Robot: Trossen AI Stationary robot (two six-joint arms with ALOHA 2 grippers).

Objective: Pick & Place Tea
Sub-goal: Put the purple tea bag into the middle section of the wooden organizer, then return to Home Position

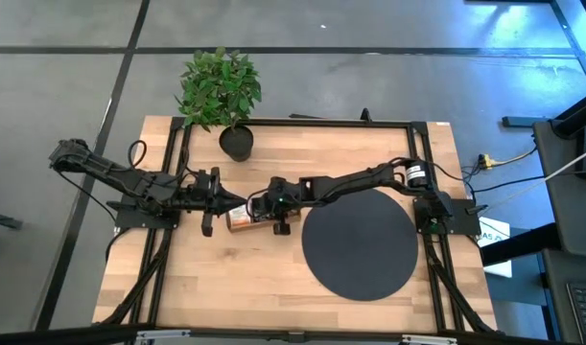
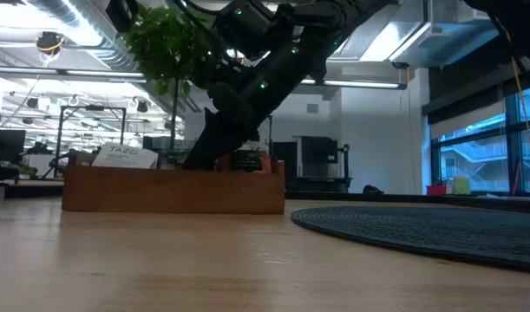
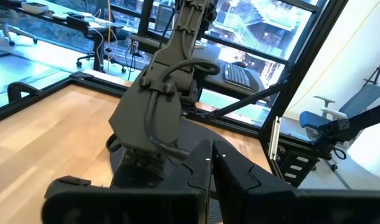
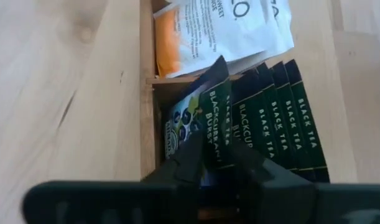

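The right gripper point(image 4: 216, 163) is down in the wooden tray point(image 4: 146, 130), its fingers slightly parted around the edge of a dark sachet point(image 4: 209, 118) reading "BLACKCURRANT". Beside it stand "BLACK TEA" sachets point(image 4: 289, 118); white Tazo sachets point(image 4: 227, 31) fill the next compartment. The left gripper point(image 1: 208, 203), closed and empty, waits beside the tray.

One tray point(image 1: 243, 219); one mat point(image 1: 360, 240); one plant point(image 1: 221, 91); two arms.

The tray point(image 1: 240, 219) sat on the table point(image 1: 225, 287) between both grippers, left of the round mat point(image 1: 360, 244), with the potted plant point(image 1: 221, 96) behind it and sachets point(image 4: 270, 112) standing inside it.
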